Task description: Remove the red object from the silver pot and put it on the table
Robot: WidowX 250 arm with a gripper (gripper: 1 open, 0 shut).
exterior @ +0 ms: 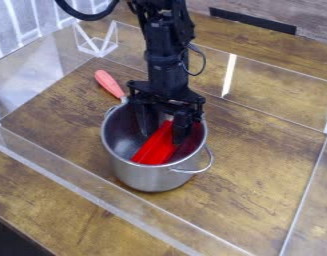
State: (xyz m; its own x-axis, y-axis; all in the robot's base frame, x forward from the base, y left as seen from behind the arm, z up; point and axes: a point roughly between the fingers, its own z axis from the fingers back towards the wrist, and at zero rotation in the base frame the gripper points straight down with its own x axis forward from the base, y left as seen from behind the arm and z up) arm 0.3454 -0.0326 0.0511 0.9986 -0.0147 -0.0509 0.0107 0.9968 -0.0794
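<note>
Gripper: above and partly within the pot's mouth, pointing down; its fingers stand wide apart.
Red object: inside the silver pot, lying slanted.
Pot: upright on the table.
Salmon handle: behind the pot.

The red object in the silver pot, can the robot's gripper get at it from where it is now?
Probably yes: the gripper hovers over the open top of the silver pot, and nothing visible covers the red object, though the pot wall may crowd the fingers.
</note>
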